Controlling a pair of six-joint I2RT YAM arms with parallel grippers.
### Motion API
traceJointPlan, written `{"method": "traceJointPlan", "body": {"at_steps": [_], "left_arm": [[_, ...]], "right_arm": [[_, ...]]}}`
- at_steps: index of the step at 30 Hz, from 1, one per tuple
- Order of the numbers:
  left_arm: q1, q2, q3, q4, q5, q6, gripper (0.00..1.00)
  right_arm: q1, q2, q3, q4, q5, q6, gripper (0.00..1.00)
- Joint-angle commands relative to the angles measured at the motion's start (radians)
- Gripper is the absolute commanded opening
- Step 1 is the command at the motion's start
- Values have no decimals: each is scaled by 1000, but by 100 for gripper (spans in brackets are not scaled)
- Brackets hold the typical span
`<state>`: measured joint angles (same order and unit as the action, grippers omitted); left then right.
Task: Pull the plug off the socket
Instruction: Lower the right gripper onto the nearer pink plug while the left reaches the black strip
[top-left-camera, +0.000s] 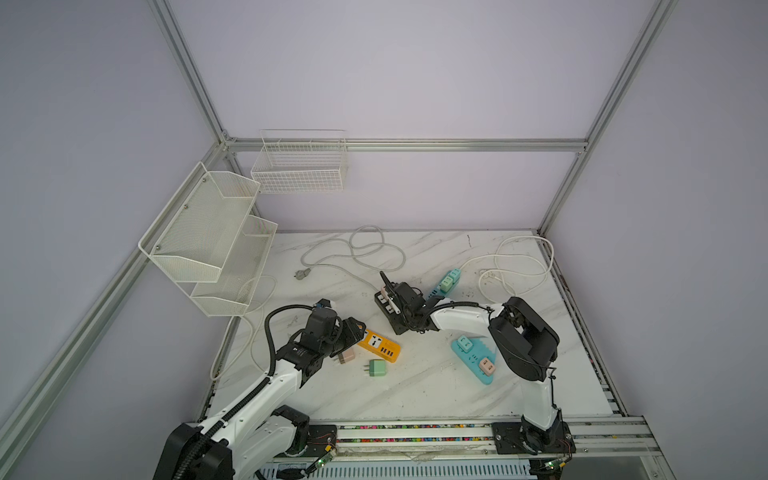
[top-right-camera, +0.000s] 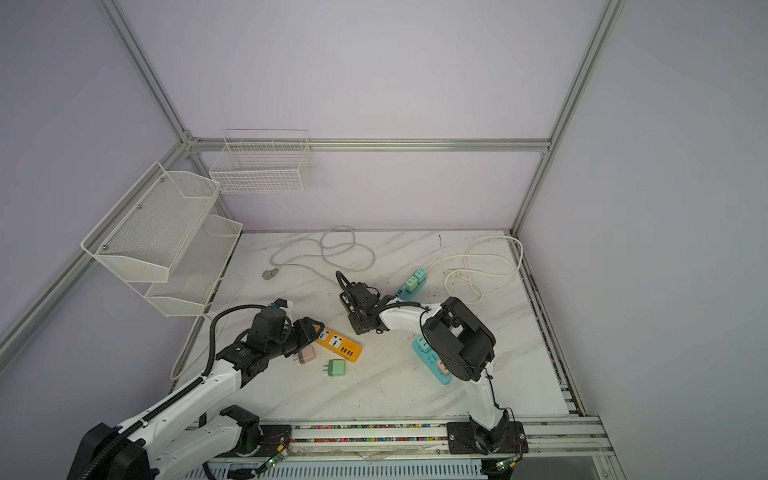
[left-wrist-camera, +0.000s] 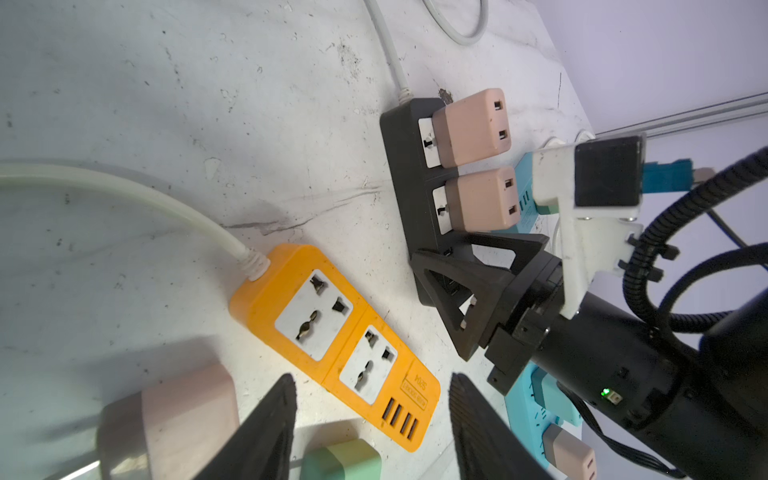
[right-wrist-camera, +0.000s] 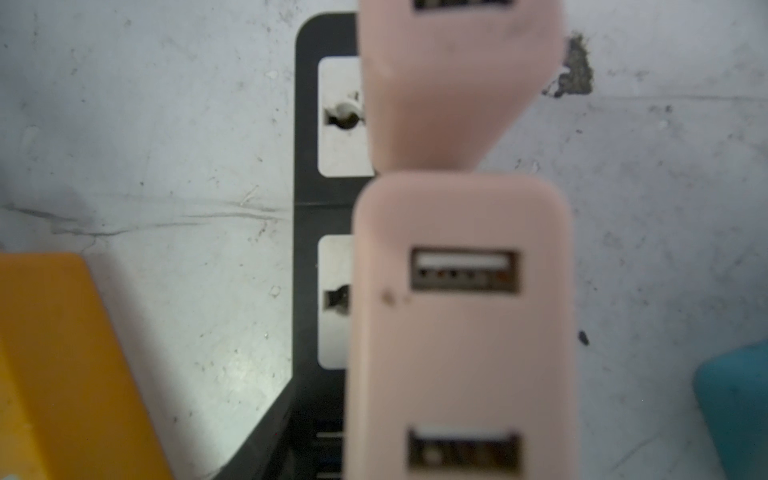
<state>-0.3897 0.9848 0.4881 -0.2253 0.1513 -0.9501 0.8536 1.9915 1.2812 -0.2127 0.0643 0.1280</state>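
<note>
Marble table (top-left-camera: 415, 395) bears upright plug (left-wrist-camera: 484, 197) (black strip (left-wrist-camera: 409, 174) diagonal).

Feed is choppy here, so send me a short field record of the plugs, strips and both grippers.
black power strip: two pink plugs seated side by side
right gripper: fingers straddle the strip's end, grip unclear
left gripper: open, at orange strip
orange strip: sockets empty
on table: loose pink plug, loose green plug
</note>
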Motion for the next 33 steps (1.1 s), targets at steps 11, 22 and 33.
{"method": "traceJointPlan", "body": {"at_steps": [11,22,33], "left_arm": [[-5,79,165,8,-4,65,60],[-6,160,220,36,19,72,60],[-15,255,275,85,39,71,59]], "right_arm": [[51,-118,-143,-3,-13,50,49],[51,-165,-125,-22,31,57,65],[50,-293,-87,-64,39,98,74]]}}
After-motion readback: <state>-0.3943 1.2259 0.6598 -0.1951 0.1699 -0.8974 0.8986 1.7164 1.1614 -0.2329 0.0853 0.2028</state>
